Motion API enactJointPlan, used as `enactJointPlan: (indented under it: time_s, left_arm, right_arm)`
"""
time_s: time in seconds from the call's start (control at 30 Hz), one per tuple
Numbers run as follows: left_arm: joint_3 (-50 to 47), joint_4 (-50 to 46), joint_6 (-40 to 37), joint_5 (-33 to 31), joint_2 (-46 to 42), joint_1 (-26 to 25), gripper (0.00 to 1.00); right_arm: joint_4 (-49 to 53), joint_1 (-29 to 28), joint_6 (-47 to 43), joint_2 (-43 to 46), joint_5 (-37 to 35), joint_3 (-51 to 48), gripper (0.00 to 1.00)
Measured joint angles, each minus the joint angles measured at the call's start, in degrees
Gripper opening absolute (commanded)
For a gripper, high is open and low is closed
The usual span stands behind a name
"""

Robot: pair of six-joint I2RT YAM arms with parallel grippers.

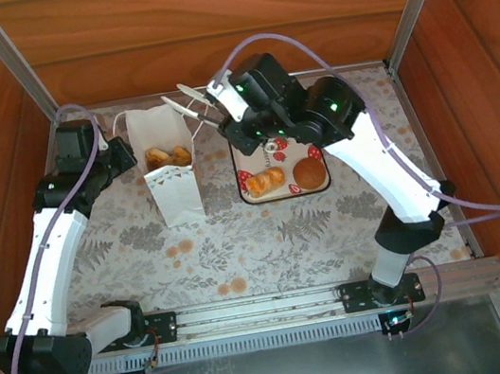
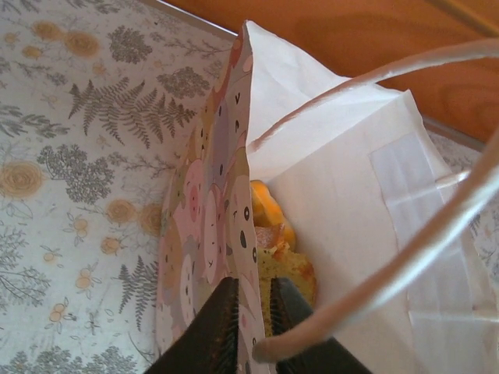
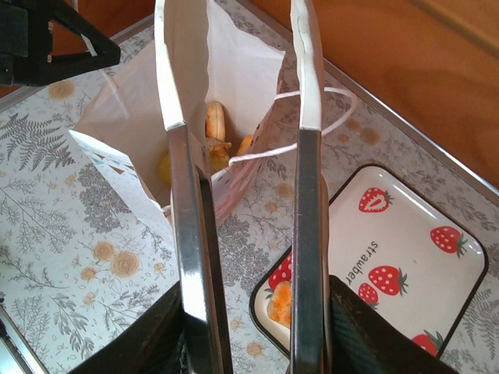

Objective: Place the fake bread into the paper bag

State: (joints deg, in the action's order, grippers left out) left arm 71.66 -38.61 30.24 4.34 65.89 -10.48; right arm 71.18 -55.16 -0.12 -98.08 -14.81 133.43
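Some of your fake bread lies inside the paper bag. A croissant and a bun sit on the strawberry tray beside it. Your left gripper straddles the bag's wall, but you can't tell if it pinches. Your right gripper clasps the tongs.

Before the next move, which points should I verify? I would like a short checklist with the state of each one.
1. Tongs empty, tips apart: ok.
2. Right gripper shut on the tongs: ok.
3. Paper bag upright, mouth open: ok.
4. Left gripper astride the bag wall, firm hold: cannot tell.
5. All bread in the bag: not ok; a croissant and a bun lie on the tray.
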Motion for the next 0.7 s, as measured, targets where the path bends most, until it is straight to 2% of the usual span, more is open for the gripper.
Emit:
enactJointPlan:
  time_s: [0.13, 0.27, 0.37, 0.53, 0.7]
  left_arm:
    - [-0.3, 0.0, 0.1, 0.0, -0.5, 0.0, 0.29]
    - [-0.4, 0.0, 0.0, 0.0, -1.0, 0.0, 0.41]
    - [-0.6, 0.0, -0.2, 0.0, -1.7, 0.0, 0.47]
    - [-1.6, -0.1, -0.5, -0.4, -3.4, 0.0, 0.54]
    - [-2.1, 0.0, -0.9, -1.1, -4.9, 0.0, 0.62]
  right_arm:
    - [-0.8, 0.2, 0.9, 3.8, -0.3, -4.7, 0.44]
    - [-1.4, 1.0, 2.1, 7.2, -0.9, -8.6, 0.45]
    - [-1.8, 2.5, 2.9, 10.1, -1.4, -12.2, 0.45]
    - [-2.3, 7.3, 4.6, 16.0, -1.5, -19.9, 0.45]
    - [-4.5, 14.4, 5.4, 23.5, -0.2, -31.7, 0.46]
